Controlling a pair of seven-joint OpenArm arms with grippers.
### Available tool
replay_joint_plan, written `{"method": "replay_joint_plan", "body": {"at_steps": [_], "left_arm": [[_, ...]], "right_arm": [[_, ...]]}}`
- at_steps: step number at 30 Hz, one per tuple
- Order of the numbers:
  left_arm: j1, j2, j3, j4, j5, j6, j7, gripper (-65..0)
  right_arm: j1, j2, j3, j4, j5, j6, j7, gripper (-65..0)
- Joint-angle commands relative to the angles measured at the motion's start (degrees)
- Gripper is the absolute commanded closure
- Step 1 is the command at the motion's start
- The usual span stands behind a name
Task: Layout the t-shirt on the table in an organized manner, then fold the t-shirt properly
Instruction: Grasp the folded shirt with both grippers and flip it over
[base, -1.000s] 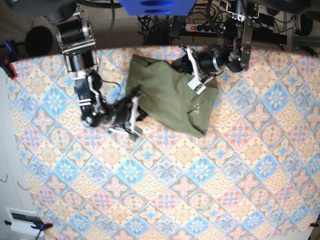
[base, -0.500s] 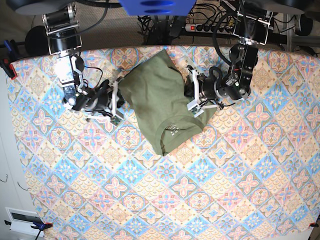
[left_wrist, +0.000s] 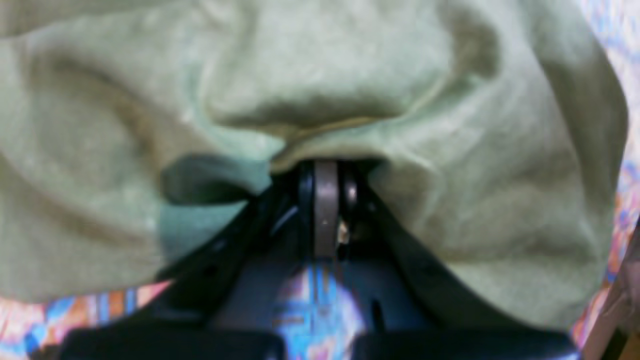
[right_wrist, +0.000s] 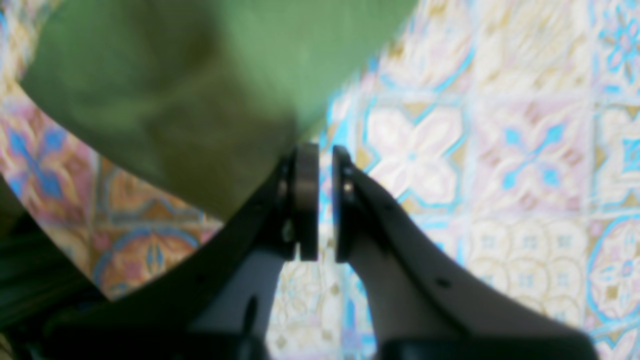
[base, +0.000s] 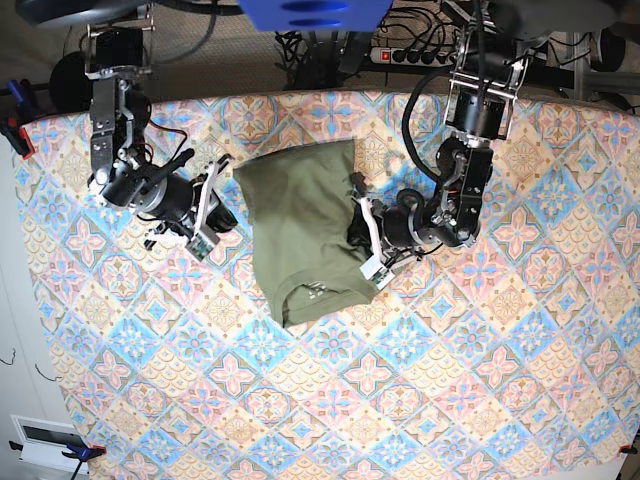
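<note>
The olive-green t-shirt (base: 300, 225) lies on the patterned table (base: 420, 400) in the far middle, roughly flat, with its collar (base: 318, 292) toward the near edge. My left gripper (base: 368, 245) is at the shirt's right edge. In the left wrist view it (left_wrist: 327, 172) is shut on a fold of the shirt (left_wrist: 320, 75), which drapes over the fingertips. My right gripper (base: 214, 208) sits just left of the shirt, apart from it. In the right wrist view its jaws (right_wrist: 325, 150) stand nearly together with only table showing in the slit, and the shirt (right_wrist: 175, 75) lies beside the left finger.
A power strip with cables (base: 400, 55) lies beyond the far edge. A red clamp (base: 15, 135) grips the cloth at the left edge. A white box (base: 45, 440) sits off the near-left corner. Bare patterned cloth (right_wrist: 500, 150) spreads across the near half.
The shirt has swung round and slid toward the near side, collar now in front. The right gripper has come off the shirt's edge and drawn left. The left gripper moved nearer and left with the cloth.
</note>
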Motion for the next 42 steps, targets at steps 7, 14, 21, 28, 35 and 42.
{"method": "replay_joint_plan", "body": {"at_steps": [7,14,21,28,35,42], "left_arm": [[-0.6,2.4,-8.7,-0.4,2.4,6.2,4.2,0.0],[-0.5,0.0,-19.5,0.6,2.3,6.1,11.3,0.0],[4.1,-1.1,-25.8,12.5,2.3,6.1,11.7,0.0],[7.3,3.2,-36.5,20.4,2.3,6.2,12.0,0.0],[9.0,3.8,-36.7,25.6,1.6,6.2,12.1,0.0],[11.4,3.5,-36.9,28.4,-6.1,6.2,12.1,0.0]], "right_arm": [[1.0,-5.2,-0.5,0.7,5.1,0.4,1.0,-3.8],[5.2,-11.4,-4.7,-4.1,5.0,0.4,1.3,-3.8],[12.3,-16.9,-7.0,-13.1,5.0,0.4,1.4,-3.8],[20.4,-20.8,-7.0,-26.6,5.0,0.4,1.7,-3.8],[25.0,-24.6,-8.9,-43.3,2.3,0.4,9.3,-3.8],[27.2,-25.8,-9.9,-50.4,-6.8,0.4,12.2,-3.8]]}}
